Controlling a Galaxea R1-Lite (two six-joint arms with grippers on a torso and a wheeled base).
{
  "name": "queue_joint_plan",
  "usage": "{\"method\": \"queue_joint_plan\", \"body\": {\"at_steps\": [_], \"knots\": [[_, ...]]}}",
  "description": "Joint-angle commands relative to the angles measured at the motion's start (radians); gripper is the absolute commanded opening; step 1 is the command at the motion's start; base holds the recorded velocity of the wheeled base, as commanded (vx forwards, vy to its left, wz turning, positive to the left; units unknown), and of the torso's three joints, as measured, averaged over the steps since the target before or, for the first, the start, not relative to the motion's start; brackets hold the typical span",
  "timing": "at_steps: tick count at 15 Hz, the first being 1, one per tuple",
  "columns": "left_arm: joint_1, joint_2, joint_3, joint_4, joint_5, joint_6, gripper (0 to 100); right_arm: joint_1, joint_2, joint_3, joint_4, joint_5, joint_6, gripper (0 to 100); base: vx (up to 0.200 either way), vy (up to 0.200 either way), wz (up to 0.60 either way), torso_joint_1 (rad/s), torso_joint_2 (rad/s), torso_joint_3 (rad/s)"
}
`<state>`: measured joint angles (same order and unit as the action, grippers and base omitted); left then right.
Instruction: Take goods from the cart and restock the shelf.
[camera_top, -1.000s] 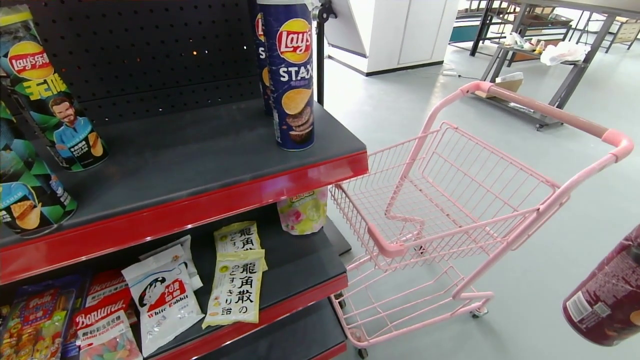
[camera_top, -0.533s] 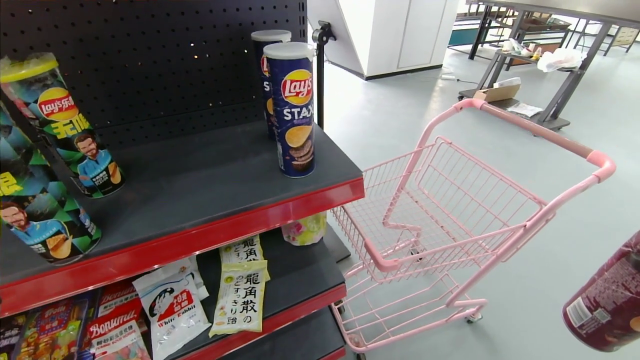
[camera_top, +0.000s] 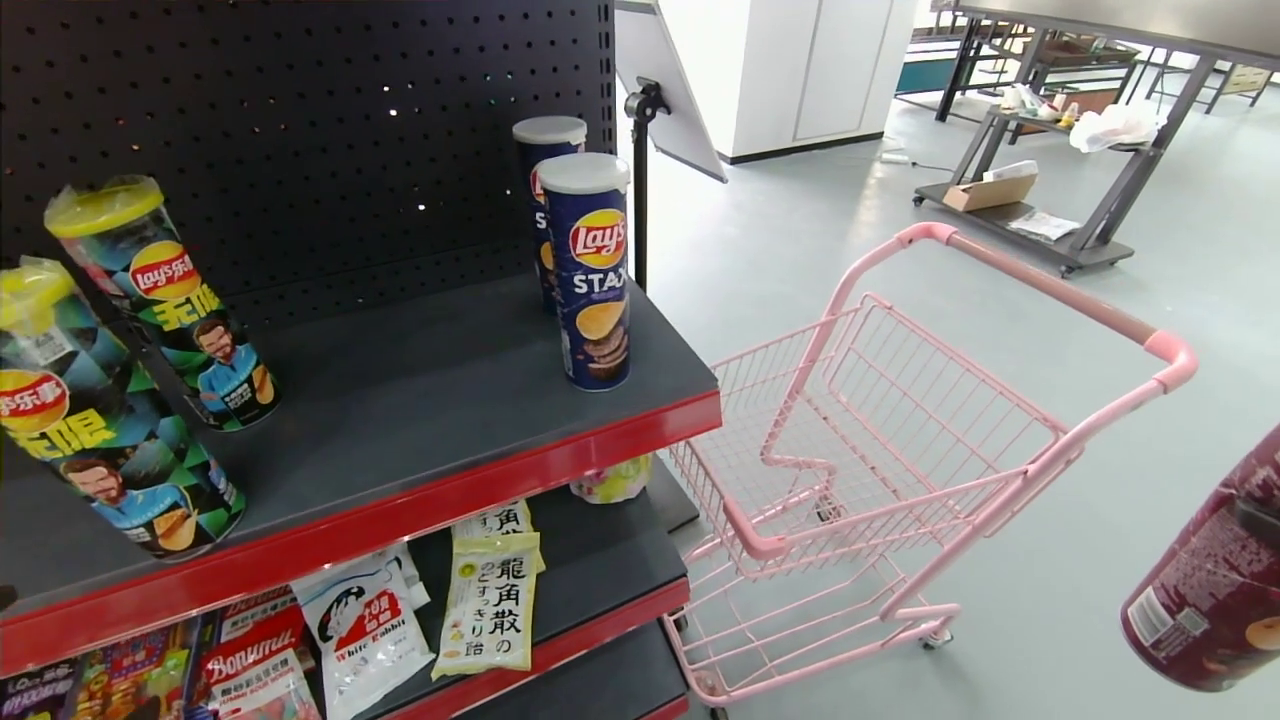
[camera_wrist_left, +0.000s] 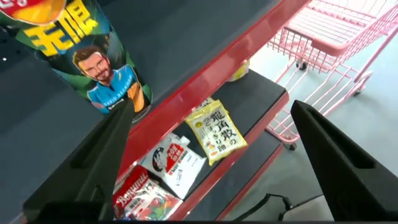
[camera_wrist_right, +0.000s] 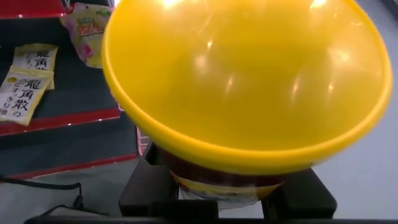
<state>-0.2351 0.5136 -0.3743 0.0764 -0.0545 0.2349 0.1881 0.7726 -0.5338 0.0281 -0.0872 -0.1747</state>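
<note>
Cart (camera_top: 1050, 290), pink wire, stands just beside the shelf's (camera_top: 420, 400) right end. The upper board carries four upright cans: two blue cans (camera_top: 597, 280) at the right end, one directly behind the other, and two green cans (camera_top: 190, 310) with yellow lids at the left. The lower tier (camera_top: 600, 560) holds flat-lying bags (camera_top: 365, 625), among them two yellow sachets (camera_top: 490, 610) and a pink-green pouch (camera_top: 612, 480) toward the back.

Right gripper (camera_wrist_right: 227, 193) is clenched on a maroon can (camera_top: 1215, 590), held tilted above the floor, to the right of the cart and well apart from the shelf. The can's yellow lid (camera_wrist_right: 249, 74) faces the wrist camera.

Left gripper (camera_wrist_left: 211, 106) is released, fingers (camera_wrist_left: 93, 168) spread wide, above the shelf's red front edge near a green can.
</note>
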Motion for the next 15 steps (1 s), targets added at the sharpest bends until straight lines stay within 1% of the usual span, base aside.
{"method": "queue_joint_plan", "body": {"at_steps": [1, 3, 12, 15], "knots": [[0.000, 0.014, -0.006, 0.000, -0.001, 0.000, 100, 0.001, 0.021, 0.000, 0.000, 0.000, 0.000, 0, -0.200, 0.000, 0.00, 0.027, 0.00, -0.032], [0.000, 0.014, -0.006, 0.000, -0.001, 0.000, 100, 0.001, 0.025, -0.002, -0.002, 0.001, 0.000, 0, -0.200, 0.000, 0.00, 0.002, -0.02, 0.002], [0.000, 0.014, -0.009, -0.001, -0.005, 0.001, 100, -0.004, 0.027, 0.002, -0.002, 0.000, -0.003, 0, 0.000, 0.000, 0.00, 0.000, 0.00, 0.000], [0.000, 0.014, -0.011, -0.001, -0.005, 0.001, 100, -0.006, 0.025, -0.002, 0.000, -0.002, -0.003, 0, 0.000, 0.000, 0.00, 0.131, -0.30, -0.180]]}}
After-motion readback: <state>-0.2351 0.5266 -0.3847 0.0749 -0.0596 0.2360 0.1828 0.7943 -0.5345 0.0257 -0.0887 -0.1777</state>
